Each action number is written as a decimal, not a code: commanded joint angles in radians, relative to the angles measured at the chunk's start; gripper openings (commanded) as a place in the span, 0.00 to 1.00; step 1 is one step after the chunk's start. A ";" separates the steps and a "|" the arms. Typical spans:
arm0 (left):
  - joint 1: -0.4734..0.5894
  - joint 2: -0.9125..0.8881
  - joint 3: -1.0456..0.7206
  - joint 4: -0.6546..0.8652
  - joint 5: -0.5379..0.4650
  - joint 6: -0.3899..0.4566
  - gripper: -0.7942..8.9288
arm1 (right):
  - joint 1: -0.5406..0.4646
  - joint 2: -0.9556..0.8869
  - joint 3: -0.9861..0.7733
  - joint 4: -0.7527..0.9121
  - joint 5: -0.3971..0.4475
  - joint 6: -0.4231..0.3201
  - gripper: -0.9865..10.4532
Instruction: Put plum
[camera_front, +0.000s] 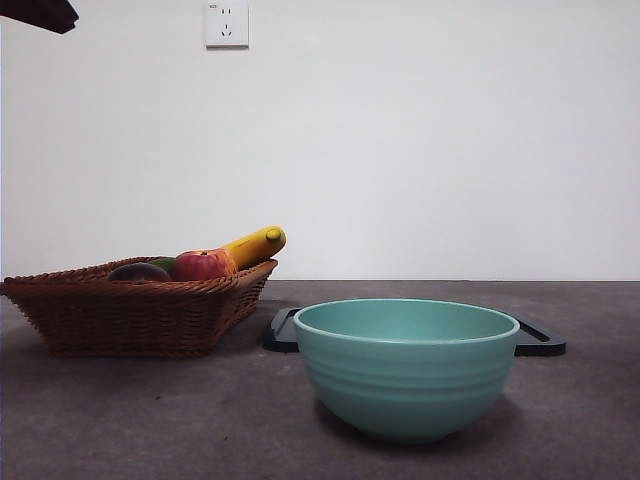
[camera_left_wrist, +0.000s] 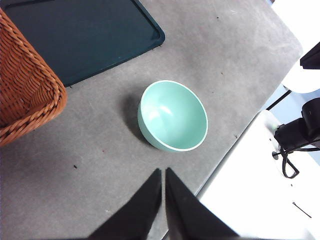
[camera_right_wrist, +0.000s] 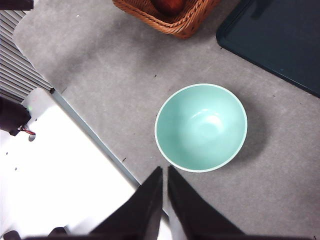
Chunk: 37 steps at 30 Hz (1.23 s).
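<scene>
The plum lies in the wicker basket, beside the red apple and the banana, only its dark top showing over the rim. The teal bowl stands empty near the basket, in front of the dark tray. Left gripper and right gripper both hang high over the table, fingers clenched on nothing. Reaching comes first: open wide, descend straight onto the plum, clear of the apple. The bowl is probably the destination.
</scene>
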<state>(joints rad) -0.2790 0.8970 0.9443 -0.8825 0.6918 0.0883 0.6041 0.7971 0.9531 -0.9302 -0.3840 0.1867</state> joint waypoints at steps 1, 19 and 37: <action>-0.004 0.006 0.018 0.008 0.008 0.011 0.09 | 0.009 0.005 0.016 0.010 -0.002 -0.012 0.09; 0.011 -0.032 0.017 0.071 -0.016 0.070 0.09 | 0.009 0.005 0.016 0.010 -0.002 -0.012 0.09; 0.252 -0.492 -0.431 0.984 -0.624 0.060 0.09 | 0.009 0.005 0.016 0.010 -0.002 -0.012 0.09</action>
<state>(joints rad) -0.0307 0.4187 0.5446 0.0849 0.0803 0.1413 0.6041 0.7971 0.9531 -0.9302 -0.3840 0.1867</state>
